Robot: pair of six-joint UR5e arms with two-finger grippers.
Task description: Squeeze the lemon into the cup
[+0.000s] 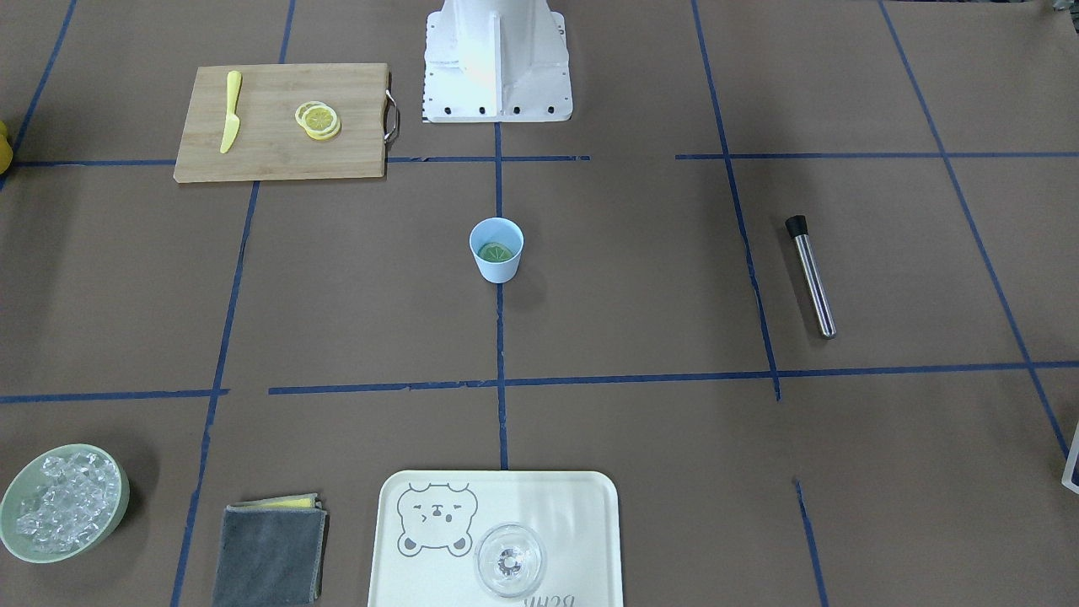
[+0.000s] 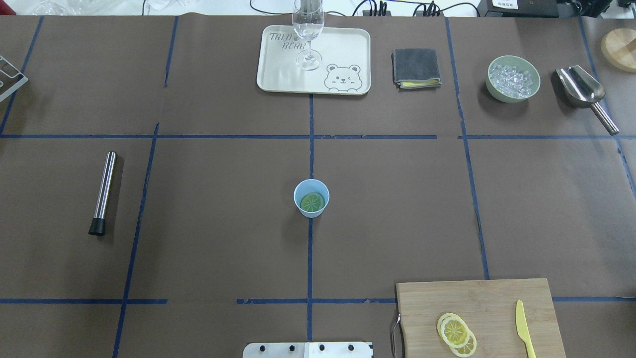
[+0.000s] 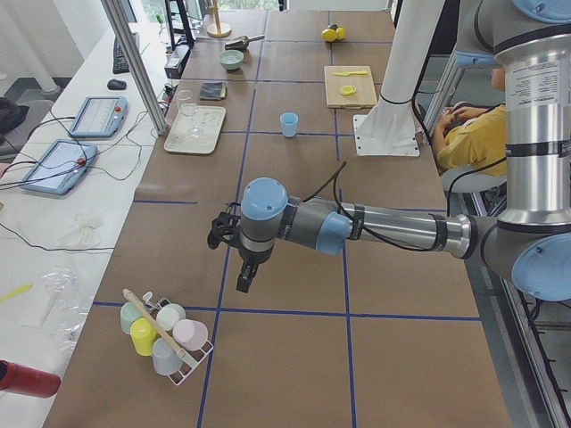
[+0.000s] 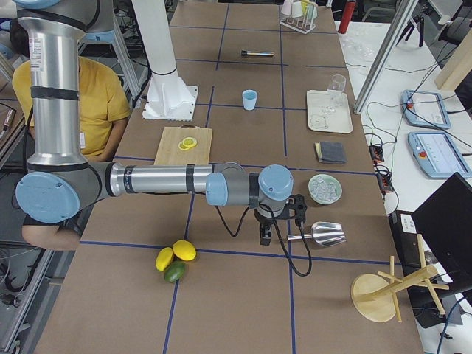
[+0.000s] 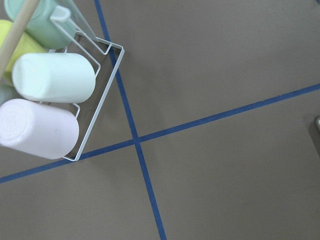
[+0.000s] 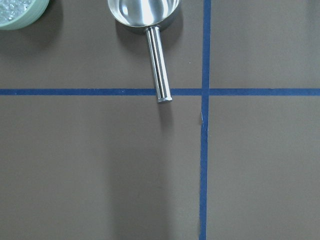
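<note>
Notice that only the two end views show you the arms. From the bench's left end, the left gripper hangs beside a rack of cups. From the right end, the right gripper hangs beside the scoop. Both pairs of jaws stand open. Overhead, the cup stands at the bench's centre, a green slice inside. The lemon slices overlap on the cutting board at the robot-side edge, near the yellow knife. The front-facing view crops out the scoop.
</note>
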